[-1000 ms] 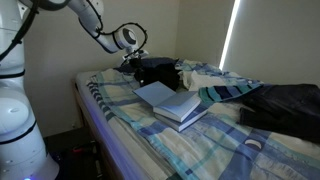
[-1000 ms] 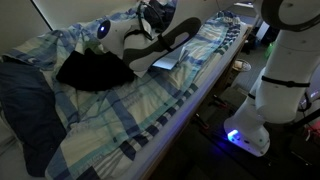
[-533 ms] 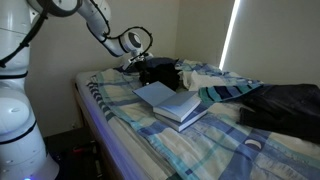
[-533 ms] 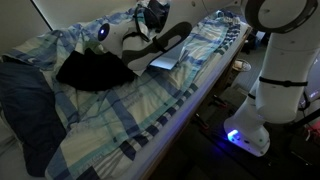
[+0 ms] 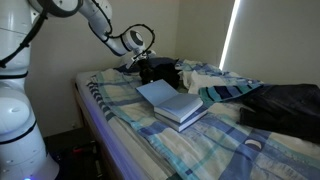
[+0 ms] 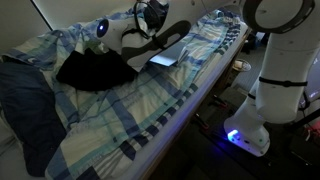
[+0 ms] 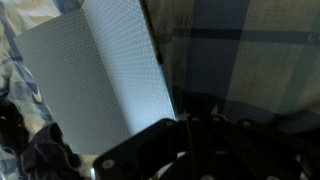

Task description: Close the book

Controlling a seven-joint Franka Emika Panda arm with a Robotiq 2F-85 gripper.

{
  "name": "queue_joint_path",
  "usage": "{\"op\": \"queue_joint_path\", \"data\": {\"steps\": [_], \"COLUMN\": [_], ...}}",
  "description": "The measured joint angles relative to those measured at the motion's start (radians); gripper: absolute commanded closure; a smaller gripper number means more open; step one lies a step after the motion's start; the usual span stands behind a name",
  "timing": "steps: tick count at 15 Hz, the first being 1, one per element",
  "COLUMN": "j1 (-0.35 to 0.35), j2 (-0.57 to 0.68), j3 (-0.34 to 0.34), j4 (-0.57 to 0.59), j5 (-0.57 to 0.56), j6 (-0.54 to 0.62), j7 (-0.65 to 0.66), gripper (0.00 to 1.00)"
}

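Two stacked books, thick, with pale pages, the top one lying open near the middle of the surface [image 5: 128,138]. It is not yet closed. In both exterior views it rests on the other book, with the pale page face up [image 6: 164,60]. In the wrist view the open page [image 7: 95,75] fills the upper left, a straight page edge running down toward the centre, with blanket [image 7: 250,60] to its right.

One hand [image 5: 141,42], at the end of the white arm [image 5: 85,15], held above the far side of the surface, behind the book and touching its raised cover. Against half a second ago it sits a touch further toward the book; against a second ago the shift is plainer. In the opposite exterior view it hangs at the top edge [image 6: 152,14], slightly higher than it was. In the wrist view only dark, blurred parts of it show along the bottom [image 7: 190,150]. The fingers are drawn together.

One dark cloth [image 5: 160,70], just beyond the book, below the hand. Unmoved.

One black cloth [image 5: 285,100], well apart from the book on the window side; seen also as a dark heap [image 6: 92,70]. Unmoved.

Book position: the top book's cover has shifted slightly across the three moments.
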Motion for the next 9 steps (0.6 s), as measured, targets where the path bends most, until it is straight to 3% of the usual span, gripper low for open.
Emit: {"op": "queue_joint_path", "data": {"steps": [9], "j1": [-0.001], "j2": [-0.012], "j3": [-0.033], "j4": [0.008], "j5": [-0.016], "j6": [0.0], "j7": [0.063], "gripper": [1.0]}}
